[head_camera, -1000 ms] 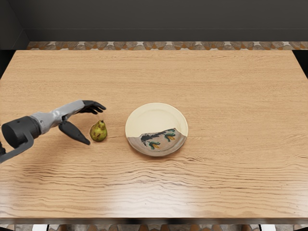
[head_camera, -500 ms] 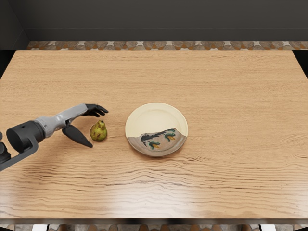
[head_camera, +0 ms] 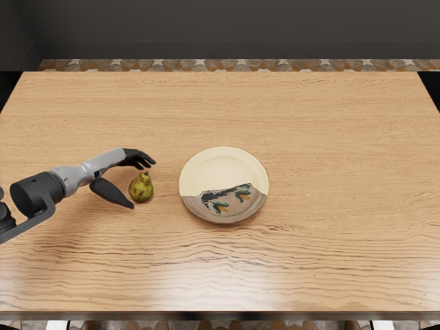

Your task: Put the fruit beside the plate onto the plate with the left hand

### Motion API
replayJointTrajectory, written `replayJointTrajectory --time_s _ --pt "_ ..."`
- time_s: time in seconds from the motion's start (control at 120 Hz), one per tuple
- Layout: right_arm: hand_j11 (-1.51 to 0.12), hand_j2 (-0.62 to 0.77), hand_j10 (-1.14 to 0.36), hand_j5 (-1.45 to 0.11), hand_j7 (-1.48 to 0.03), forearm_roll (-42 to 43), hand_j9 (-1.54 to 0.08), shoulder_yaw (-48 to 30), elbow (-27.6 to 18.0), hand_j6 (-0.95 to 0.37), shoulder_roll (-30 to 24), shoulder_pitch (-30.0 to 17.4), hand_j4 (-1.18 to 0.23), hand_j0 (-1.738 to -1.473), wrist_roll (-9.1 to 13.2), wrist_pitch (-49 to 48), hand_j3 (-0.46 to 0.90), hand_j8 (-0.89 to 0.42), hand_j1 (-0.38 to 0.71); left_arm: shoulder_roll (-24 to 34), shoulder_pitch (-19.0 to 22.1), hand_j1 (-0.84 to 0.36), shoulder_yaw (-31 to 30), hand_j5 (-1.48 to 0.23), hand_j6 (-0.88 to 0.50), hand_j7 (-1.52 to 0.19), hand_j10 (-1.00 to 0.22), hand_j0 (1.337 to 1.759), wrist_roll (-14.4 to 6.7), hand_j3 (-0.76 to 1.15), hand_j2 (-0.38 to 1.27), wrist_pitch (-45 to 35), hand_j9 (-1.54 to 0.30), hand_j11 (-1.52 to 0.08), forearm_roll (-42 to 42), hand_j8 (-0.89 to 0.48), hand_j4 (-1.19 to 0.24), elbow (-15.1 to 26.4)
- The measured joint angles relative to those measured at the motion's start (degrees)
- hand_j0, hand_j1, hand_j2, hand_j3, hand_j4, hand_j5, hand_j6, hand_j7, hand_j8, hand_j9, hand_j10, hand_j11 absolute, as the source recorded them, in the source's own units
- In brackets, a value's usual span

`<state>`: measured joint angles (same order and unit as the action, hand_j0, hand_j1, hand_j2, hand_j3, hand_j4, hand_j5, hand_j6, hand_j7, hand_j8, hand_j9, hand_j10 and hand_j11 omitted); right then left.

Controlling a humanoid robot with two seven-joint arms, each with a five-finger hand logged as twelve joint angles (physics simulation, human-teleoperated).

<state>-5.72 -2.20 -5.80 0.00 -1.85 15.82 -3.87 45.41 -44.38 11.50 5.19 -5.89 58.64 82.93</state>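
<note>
Showing a pale grey, tapering forearm (head_camera: 69, 175) with a smooth matte finish. Ending in a left hand (head_camera: 108, 165) with a grey back, slim black fingers (head_camera: 139, 159) and a long, pointed black thumb (head_camera: 113, 194). Carrying a fat dark grey cylinder (head_camera: 31, 192) at the elbow, with a dark strut (head_camera: 24, 221) running beneath.

The table (head_camera: 309, 117) fills nearly the whole frame. The plate (head_camera: 220, 167) lies on it near the frame's centre. The pear (head_camera: 141, 187) stands on the table left of the plate, near it but apart, level with the plate's middle. The left hand (head_camera: 113, 172) sits just left of the pear, its arm entering from the lower left edge. Its fingers (head_camera: 139, 159) reach above and behind the pear, and its thumb (head_camera: 113, 194) lies lower left of it, with contact unclear
</note>
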Motion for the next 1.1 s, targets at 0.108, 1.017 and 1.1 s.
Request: replayJointTrajectory --time_s 0.108,1.017,1.1 --pt "0.0 0.0 0.0 0.0 0.0 0.0 0.0 0.0 0.0 0.0 0.0 0.0 0.0 -1.658 0.0 0.0 0.0 0.0 -0.35 0.0 0.2 -0.08 0.0 -0.47 -0.37 -0.47 -0.36 1.658 -0.1 0.0 0.08 0.1 -0.47 -0.47 0.0 -0.37 -0.37 0.1" --pt "0.0 0.0 0.0 0.0 0.0 0.0 0.0 0.0 0.0 0.0 0.0 0.0 0.0 -1.658 0.0 0.0 0.0 0.0 -0.35 -0.9 -0.2 -0.19 0.0 -0.59 -0.46 -0.59 -0.46 1.658 -0.9 0.0 0.1 2.1 -0.59 -0.59 0.0 -0.45 -0.46 -0.2" --pt "0.0 0.0 0.0 0.0 0.0 0.0 0.0 0.0 0.0 0.0 0.0 0.0 0.0 -1.658 0.0 0.0 0.0 0.0 -0.35 -0.9 -0.2 -0.2 0.0 -0.6 -0.47 -0.6 -0.47 1.658 -1.1 0.0 0.1 2.3 -0.6 -0.6 0.0 -0.43 -0.47 -0.3"
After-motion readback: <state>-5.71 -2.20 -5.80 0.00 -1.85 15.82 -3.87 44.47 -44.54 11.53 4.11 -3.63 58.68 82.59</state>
